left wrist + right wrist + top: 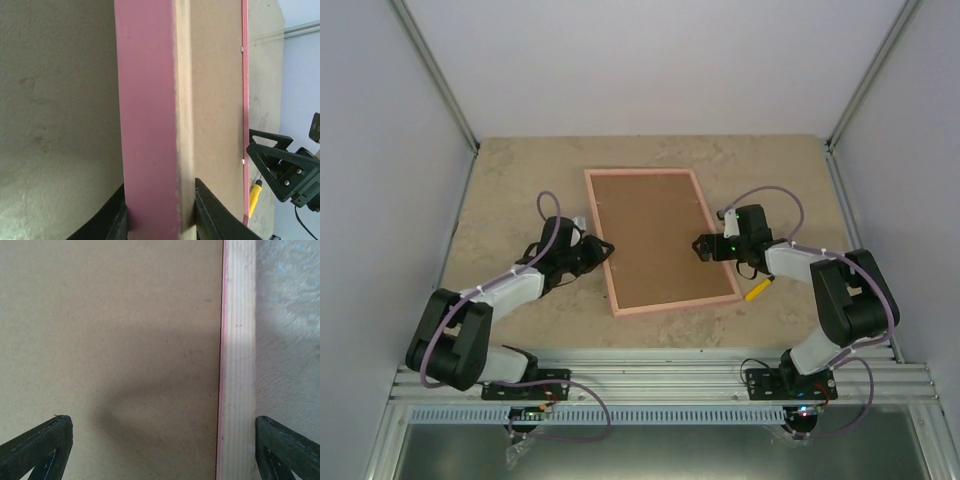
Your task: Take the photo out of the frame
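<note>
Beige table [520,190], frame [660,240] face-down, photo hidden underneath

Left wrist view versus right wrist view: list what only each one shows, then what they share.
Left wrist only: the pink outer edge of the frame, pinched in the left gripper, plus the right gripper and a yellow object beyond. Right wrist only: the right jaws wide open spanning the frame rail. Both: the pale bare-wood face of the frame rail, the brown backing board and the table; neither shows the photo.
</note>
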Available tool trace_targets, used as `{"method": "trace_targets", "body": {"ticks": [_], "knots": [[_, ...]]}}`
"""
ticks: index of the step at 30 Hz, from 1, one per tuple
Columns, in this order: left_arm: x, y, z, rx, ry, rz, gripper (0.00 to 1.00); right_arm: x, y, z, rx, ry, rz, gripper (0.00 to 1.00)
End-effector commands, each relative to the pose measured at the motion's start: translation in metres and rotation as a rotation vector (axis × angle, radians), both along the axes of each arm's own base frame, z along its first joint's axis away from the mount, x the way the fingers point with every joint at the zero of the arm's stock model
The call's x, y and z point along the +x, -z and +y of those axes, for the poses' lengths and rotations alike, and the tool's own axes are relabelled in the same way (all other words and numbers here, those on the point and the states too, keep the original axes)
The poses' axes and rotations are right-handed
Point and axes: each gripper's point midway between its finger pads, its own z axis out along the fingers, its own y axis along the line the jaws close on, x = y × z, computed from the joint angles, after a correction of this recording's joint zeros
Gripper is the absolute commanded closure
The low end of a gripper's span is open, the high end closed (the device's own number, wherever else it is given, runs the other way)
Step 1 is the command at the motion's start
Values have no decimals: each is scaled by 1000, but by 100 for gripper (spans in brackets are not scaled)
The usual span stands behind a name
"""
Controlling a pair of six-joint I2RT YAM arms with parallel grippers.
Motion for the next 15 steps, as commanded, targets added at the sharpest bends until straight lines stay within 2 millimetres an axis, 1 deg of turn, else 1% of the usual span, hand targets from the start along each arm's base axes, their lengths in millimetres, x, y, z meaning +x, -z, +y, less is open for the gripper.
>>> {"method": "trace_targets", "body": {"ticks": [1, 5, 9, 15], "knots": [[14, 24, 23, 223, -20, -42, 97, -10, 6, 19, 79, -91, 47, 3], [22, 35, 28, 279, -37, -14, 94, -18, 15, 25, 103, -111, 81, 3], [34, 45, 33, 336, -59, 4, 89, -24, 11, 34, 142, -144, 82, 4], [40, 70, 44, 444, -74, 82, 83, -28, 9, 40, 160, -162, 85, 4]]}}
